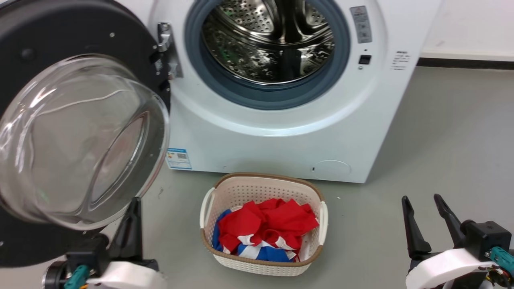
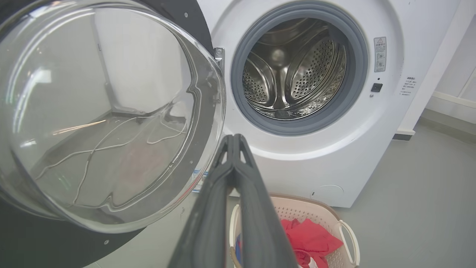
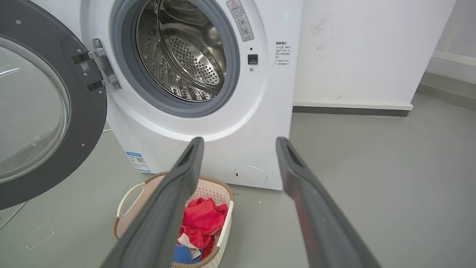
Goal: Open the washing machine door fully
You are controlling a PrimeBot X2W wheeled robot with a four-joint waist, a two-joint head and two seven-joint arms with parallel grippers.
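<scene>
While the door [image 1: 80, 136] stands swung wide, left gripper [image 2: 233, 138] has fingers pressed together near its rim; right gripper [image 1: 421, 198] has them spread, well apart from it.

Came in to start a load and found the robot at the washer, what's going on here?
The robot is working on the large round black-rimmed glass door of the white front-loading washing machine. The door stands swung wide to the robot's left, baring the perforated steel drum. The left gripper, fingers pressed together, sits by the door's lower edge; contact is unclear. The right gripper hangs open above the grey floor. A cream plastic basket of red, blue and white laundry sits before the machine.
</scene>
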